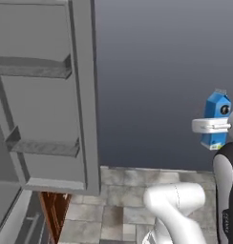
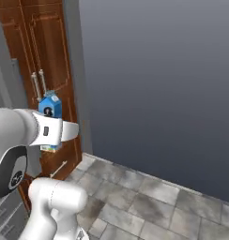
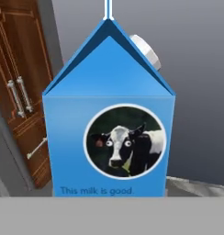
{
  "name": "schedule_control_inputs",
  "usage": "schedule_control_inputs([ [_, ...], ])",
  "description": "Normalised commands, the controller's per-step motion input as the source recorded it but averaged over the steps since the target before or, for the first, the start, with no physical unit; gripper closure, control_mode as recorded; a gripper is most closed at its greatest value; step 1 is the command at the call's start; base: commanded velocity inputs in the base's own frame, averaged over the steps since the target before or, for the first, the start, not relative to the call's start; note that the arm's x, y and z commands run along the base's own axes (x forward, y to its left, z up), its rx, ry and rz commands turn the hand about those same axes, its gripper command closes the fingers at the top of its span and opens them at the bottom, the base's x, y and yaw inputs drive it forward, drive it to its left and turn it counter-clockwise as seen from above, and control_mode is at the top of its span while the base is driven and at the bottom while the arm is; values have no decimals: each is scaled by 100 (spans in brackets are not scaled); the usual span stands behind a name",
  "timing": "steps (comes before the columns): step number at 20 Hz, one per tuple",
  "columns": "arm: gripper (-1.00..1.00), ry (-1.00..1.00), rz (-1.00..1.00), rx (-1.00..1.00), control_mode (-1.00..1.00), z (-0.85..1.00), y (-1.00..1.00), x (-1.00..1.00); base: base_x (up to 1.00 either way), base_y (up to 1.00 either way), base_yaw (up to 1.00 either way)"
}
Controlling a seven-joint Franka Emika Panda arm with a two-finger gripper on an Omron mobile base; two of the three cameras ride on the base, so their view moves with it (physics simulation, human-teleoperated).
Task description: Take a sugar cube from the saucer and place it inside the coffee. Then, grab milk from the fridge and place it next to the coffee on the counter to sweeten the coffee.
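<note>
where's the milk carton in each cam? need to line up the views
Left base view: milk at the right edge, mid-height, in the gripper.
Right base view: left side, mid-height, behind the hand.
Hand view: centre, close up, cow label facing the camera.
Shared landmark: brown wooden cabinet, beside the carton in right base and hand views.

You are looking at a plain grey-blue wall (image 1: 156,71) taking up most of what lies ahead, shading darker toward the bottom. Below it, a floor of grey stone tiles (image 2: 149,197) is spreading out, mottled light and dark, with pale grout lines. On the left, brown wooden cabinet doors (image 2: 46,56) with raised panels are standing tall, carrying a pair of upright silver handles (image 2: 39,84). A lower strip of the same wood (image 1: 54,214) is showing in the left base view. The light is lying soft and even, throwing no sharp shadows anywhere.
</note>
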Motion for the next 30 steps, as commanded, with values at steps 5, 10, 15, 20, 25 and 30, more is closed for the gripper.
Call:
schedule_control_inputs([
  [5, 100, 0, 0, 0, 100, 0, 0, 0, 0, -92, -70],
  [10, 100, 0, 0, 0, 100, 0, 0, 0, 9, -99, -58],
  [15, 100, 0, 0, 0, 100, 0, 0, 0, 19, -83, -61],
  [20, 100, 0, 0, 0, 100, 0, 0, 0, 38, -66, -61],
  [25, 100, 0, 0, 0, 100, 0, 0, 0, 80, -67, -46],
  [30, 100, 0, 0, 0, 100, 0, 0, 0, 100, -53, -27],
])
